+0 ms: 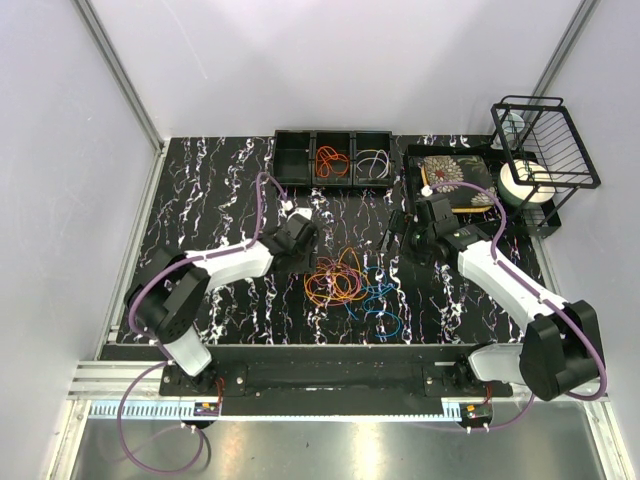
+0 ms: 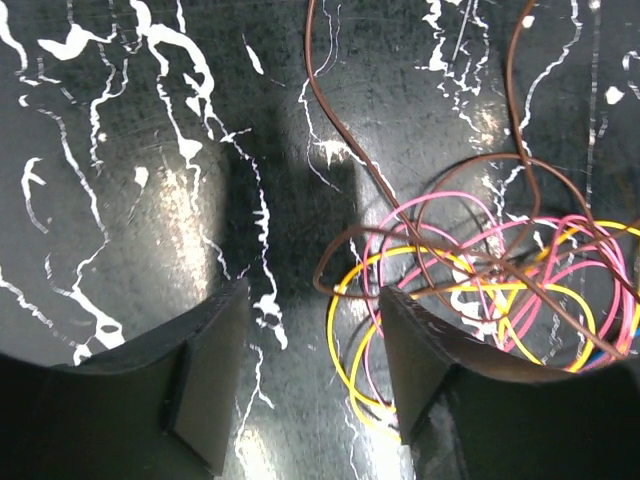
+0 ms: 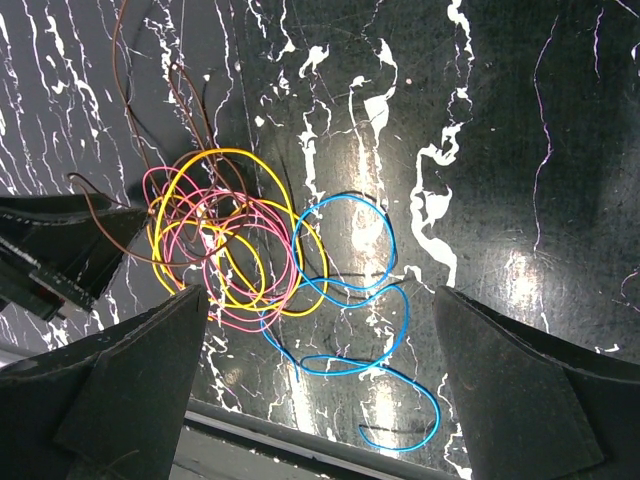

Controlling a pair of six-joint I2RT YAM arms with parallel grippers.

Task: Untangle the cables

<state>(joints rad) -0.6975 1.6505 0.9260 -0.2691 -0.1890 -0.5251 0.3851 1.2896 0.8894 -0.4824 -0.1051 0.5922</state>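
The cables point(image 1: 340, 280) lie in a tangle at the middle of the black marbled table: orange, yellow and pink loops, with a blue cable point(image 1: 385, 308) to their right. My left gripper point(image 1: 302, 255) stands at the tangle's left edge. In the left wrist view the left gripper point(image 2: 315, 380) is open, and yellow and pink loops point(image 2: 355, 350) reach into the gap beside its right finger point(image 2: 420, 360). A brown cable point(image 2: 345, 135) runs off upward. My right gripper point(image 3: 320, 390) hangs wide open above the blue cable point(image 3: 345, 290) and holds nothing.
A black three-compartment tray point(image 1: 294, 160) at the back holds an orange cable point(image 1: 330, 160) and a white one point(image 1: 373, 163). At back right stand a black tray with a patterned box point(image 1: 455, 175) and a wire rack point(image 1: 545, 140). The table's front edge point(image 3: 300, 440) is close.
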